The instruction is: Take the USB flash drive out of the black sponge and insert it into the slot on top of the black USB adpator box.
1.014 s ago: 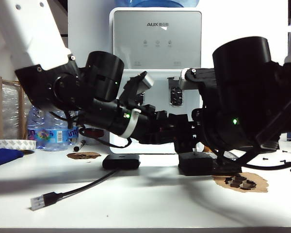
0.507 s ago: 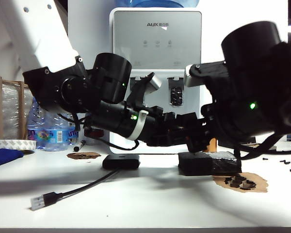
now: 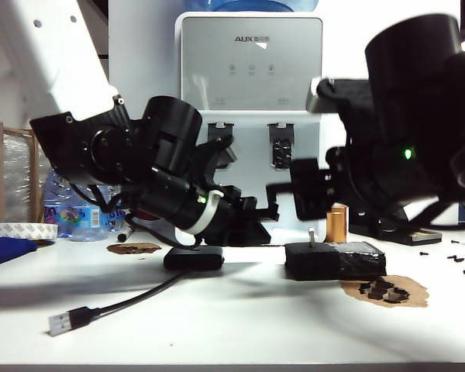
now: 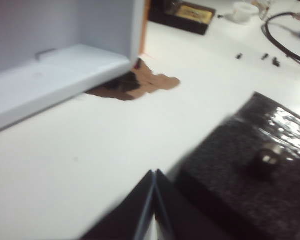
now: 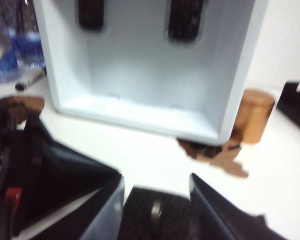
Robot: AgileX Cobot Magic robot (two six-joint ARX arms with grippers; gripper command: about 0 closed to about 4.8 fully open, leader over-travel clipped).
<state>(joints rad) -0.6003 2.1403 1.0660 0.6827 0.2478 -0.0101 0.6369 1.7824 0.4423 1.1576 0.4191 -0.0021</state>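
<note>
The USB flash drive stands upright in the black sponge, right of the black USB adpator box. The box's slot is hidden from this side-on view. My left gripper hangs low between box and sponge. In the left wrist view it is shut and empty, with the sponge and drive just beyond its tips. My right gripper hovers above the sponge's left end. In its wrist view it is open, with the sponge and drive between its fingers.
A water dispenser stands behind, its drip tray close ahead of both grippers. A brass cylinder stands behind the sponge. The adaptor's cable ends in a plug at front left. Brown patches, small screws and a bottle lie around.
My right arm has lifted up off the sponge, uncovering the drive and brass cylinder. My left gripper has drawn back from the sponge and tilted down toward the adaptor box.
</note>
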